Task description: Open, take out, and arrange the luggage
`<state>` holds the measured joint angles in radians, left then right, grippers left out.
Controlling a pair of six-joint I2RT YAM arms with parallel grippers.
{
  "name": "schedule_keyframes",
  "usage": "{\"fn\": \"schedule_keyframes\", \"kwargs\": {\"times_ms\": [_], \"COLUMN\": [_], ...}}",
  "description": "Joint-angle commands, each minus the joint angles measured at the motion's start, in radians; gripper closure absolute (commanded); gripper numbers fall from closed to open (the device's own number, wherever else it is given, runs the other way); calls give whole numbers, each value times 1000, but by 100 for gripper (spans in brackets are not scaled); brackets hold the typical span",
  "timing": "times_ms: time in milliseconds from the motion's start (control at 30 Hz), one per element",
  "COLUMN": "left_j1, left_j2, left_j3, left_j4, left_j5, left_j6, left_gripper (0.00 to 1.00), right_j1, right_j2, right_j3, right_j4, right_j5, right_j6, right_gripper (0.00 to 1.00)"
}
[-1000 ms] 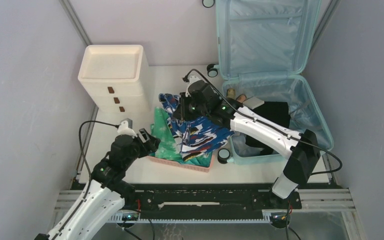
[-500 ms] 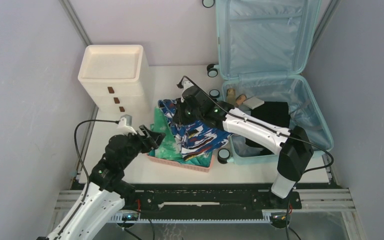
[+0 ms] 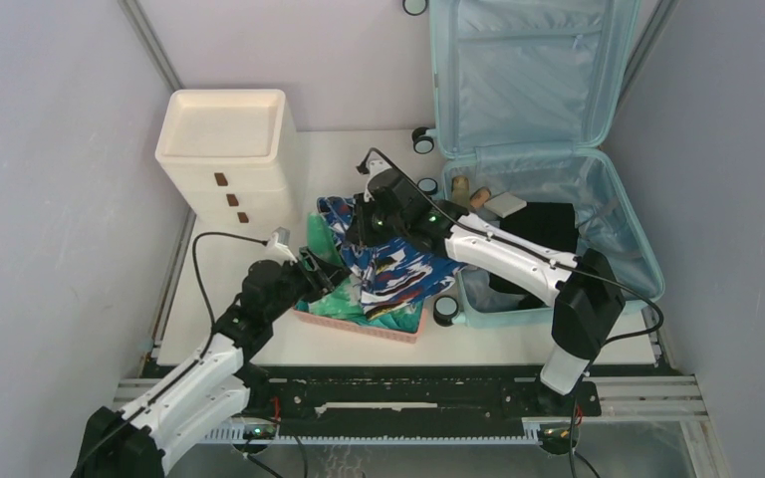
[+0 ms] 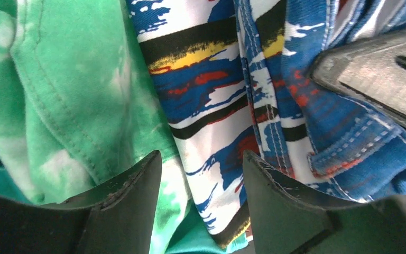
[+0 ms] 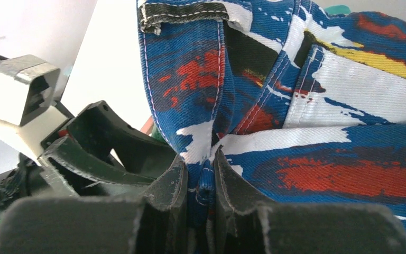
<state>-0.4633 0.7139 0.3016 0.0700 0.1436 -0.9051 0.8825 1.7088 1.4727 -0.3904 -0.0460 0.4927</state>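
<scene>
The luggage (image 3: 538, 119) lies open at the back right, its lid leaning on the wall, with a black garment (image 3: 546, 231) and small items in its lower half. A blue, white and red patterned garment (image 3: 398, 264) lies over a green garment (image 3: 322, 242) in the pink basket (image 3: 359, 326). My right gripper (image 3: 359, 227) is shut on a fold of the patterned garment (image 5: 349, 106), seen between the jaws in the right wrist view (image 5: 200, 169). My left gripper (image 3: 327, 282) is open, its jaws (image 4: 201, 169) straddling the patterned garment's edge (image 4: 217, 79) beside the green garment (image 4: 68, 79).
A cream-white drawer cabinet (image 3: 224, 149) stands at the back left. The basket sits between the cabinet and the suitcase, near the table's front edge. The suitcase's caster wheels (image 3: 444, 310) stick out beside the basket. The two grippers are close together.
My left arm has moved right and forward, bringing its open gripper onto the clothes in the basket. My right gripper has stayed almost still, holding the patterned garment.
</scene>
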Motion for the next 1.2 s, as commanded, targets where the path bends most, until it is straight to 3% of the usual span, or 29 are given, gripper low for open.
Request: {"fn": "schedule_keyframes", "kwargs": {"times_ms": [0, 300, 500, 667, 900, 1167], "left_j1": [1, -1, -3, -4, -3, 6], "left_j2": [75, 275, 342, 225, 44, 9], "left_j3": [15, 43, 84, 124, 218, 264], "left_j4": [146, 234, 322, 232, 15, -188], "left_j5": [30, 73, 165, 179, 169, 156], "left_j6": [-17, -28, -48, -31, 29, 86], "left_gripper": [39, 47, 74, 99, 100, 100], "right_j1": [-24, -35, -46, -58, -38, 39], "right_j2": [-72, -73, -84, -137, -217, -167], "right_j3": [4, 7, -5, -14, 17, 73], "right_j4": [91, 92, 88, 92, 108, 78], "right_j5": [3, -24, -35, -31, -1, 20], "right_j6": [5, 13, 2, -32, -69, -47], "right_gripper": [99, 99, 100, 100, 100, 100]}}
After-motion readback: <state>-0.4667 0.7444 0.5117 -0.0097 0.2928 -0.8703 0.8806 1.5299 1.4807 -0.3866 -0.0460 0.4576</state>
